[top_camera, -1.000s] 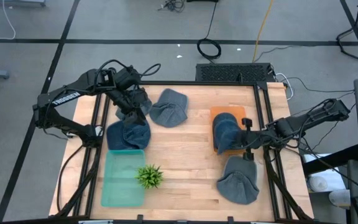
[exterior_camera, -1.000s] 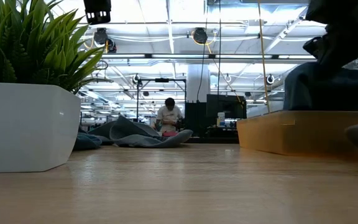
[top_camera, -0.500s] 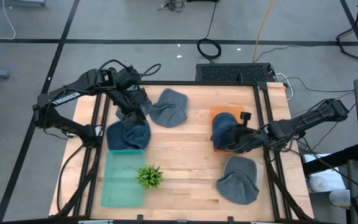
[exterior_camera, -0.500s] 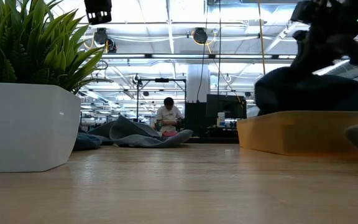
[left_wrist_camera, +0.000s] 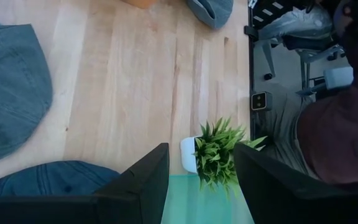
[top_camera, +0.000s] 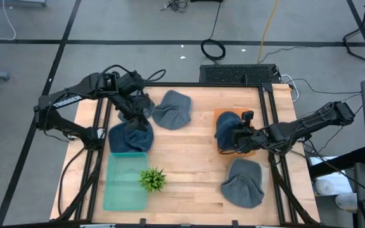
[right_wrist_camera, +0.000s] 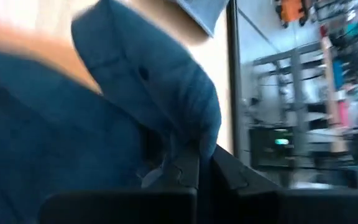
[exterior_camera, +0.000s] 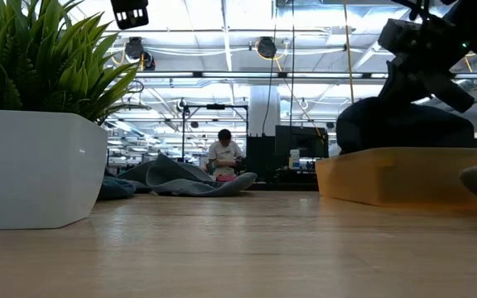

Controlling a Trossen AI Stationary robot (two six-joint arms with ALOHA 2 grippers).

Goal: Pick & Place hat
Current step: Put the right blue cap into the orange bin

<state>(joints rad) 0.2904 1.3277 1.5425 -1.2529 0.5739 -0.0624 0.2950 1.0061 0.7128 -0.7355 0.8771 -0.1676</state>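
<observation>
- Shallow orange plastic tray (top_camera: 244,117) at three o'clock holds a dark blue denim hat (top_camera: 227,132).
- Right gripper (top_camera: 238,137) pinches that hat, fingers closed.
- Left gripper (top_camera: 136,117), fingers parted and empty, hovers at ten o'clock.
- Beside the green tray (top_camera: 124,183) lies another blue hat (top_camera: 130,137).

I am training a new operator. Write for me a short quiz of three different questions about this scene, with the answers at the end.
1. True or false: the right end effector is over the green tray.
2. Multiple choice: the dark blue hat that the right end effector grips lies on (A) the orange tray, (B) the bare wood, (C) the plant.
3. Fill in: the left end effector, fingers open, is above the hat next to the ____ tray.

Key: 1 false; 2 A; 3 green.
</observation>
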